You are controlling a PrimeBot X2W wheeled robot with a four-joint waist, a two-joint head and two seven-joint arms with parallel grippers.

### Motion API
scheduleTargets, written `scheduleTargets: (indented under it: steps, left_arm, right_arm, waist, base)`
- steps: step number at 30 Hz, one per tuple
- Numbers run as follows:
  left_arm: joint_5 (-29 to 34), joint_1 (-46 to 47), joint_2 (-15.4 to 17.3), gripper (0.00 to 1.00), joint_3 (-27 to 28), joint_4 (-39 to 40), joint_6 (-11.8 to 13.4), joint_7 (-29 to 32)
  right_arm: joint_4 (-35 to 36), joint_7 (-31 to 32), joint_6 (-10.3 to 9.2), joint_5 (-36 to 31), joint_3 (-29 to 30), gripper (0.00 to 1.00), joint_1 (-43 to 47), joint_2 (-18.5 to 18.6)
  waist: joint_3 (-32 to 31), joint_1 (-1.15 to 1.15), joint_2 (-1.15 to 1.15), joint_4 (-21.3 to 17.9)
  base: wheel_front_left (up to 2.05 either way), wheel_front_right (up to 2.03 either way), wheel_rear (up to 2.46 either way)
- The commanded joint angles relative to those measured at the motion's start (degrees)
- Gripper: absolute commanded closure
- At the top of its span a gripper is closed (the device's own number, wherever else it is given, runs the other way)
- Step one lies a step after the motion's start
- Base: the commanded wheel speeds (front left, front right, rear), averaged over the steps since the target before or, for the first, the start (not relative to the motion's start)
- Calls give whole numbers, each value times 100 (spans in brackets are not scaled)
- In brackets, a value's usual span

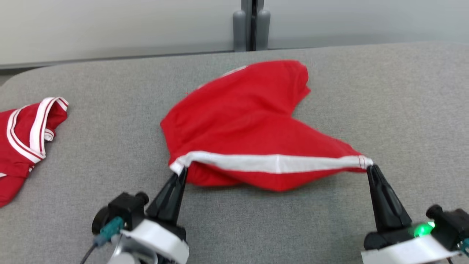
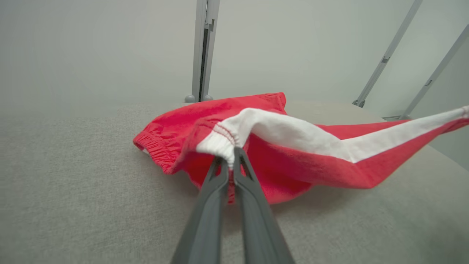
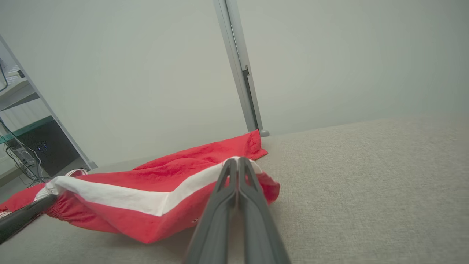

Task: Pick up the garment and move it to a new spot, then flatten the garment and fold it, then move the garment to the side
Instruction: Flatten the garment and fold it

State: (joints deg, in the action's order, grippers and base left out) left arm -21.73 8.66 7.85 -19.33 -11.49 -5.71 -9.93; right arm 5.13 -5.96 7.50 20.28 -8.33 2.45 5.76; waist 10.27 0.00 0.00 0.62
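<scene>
The garment [image 1: 249,121] is red with a white band along its near hem and lies on the grey table [image 1: 329,220], its near edge lifted and sagging in the middle. My left gripper [image 1: 181,172] is shut on the hem's left corner. At the hem's right corner my right gripper [image 1: 369,168] is shut as well. In the left wrist view the left gripper [image 2: 231,161] pinches the bunched white band of the garment [image 2: 293,161]. The right wrist view has the right gripper [image 3: 237,161] clamped on the white band of the garment [image 3: 146,190], with the left gripper's fingers [image 3: 25,216] at the far left.
A second red garment with white stripes [image 1: 25,135] lies at the table's left edge. A grey post [image 1: 252,25] stands behind the table's far edge against a pale wall. Bare grey cloth surface stretches to the right and in front.
</scene>
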Motion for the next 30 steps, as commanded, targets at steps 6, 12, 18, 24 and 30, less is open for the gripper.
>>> scheduleTargets:
  steps: [6, 12, 18, 24, 30]
  left_arm:
    - [-111, -1031, 227, 100, -34, 1206, 337, 587]
    - [-173, -1635, 385, 100, -69, 2086, 560, 1061]
    - [-283, -1815, 418, 100, -89, 2314, 652, 1317]
    - [-490, -1570, 338, 100, -74, 2107, 571, 1400]
    - [-604, -1010, 246, 100, -55, 1683, 363, 1276]
  right_arm:
    - [885, 583, -1, -186, 278, 100, 933, -122]
    - [1363, 902, -1, -226, 487, 100, 1424, -193]
    - [1320, 995, -2, -206, 545, 100, 1386, -217]
    - [973, 888, -1, -124, 671, 100, 962, -150]
    - [430, 771, -1, -30, 783, 100, 122, 50]
  waist:
    - [-434, 0, 0, -30]
    - [-638, 0, 0, -12]
    - [-705, 0, 0, 17]
    - [-573, 0, 0, 161]
    - [-130, 0, 0, 444]
  base:
    - [0, 0, 0]
    - [0, 0, 0]
    - [0, 0, 0]
    - [0, 0, 0]
    - [0, 0, 0]
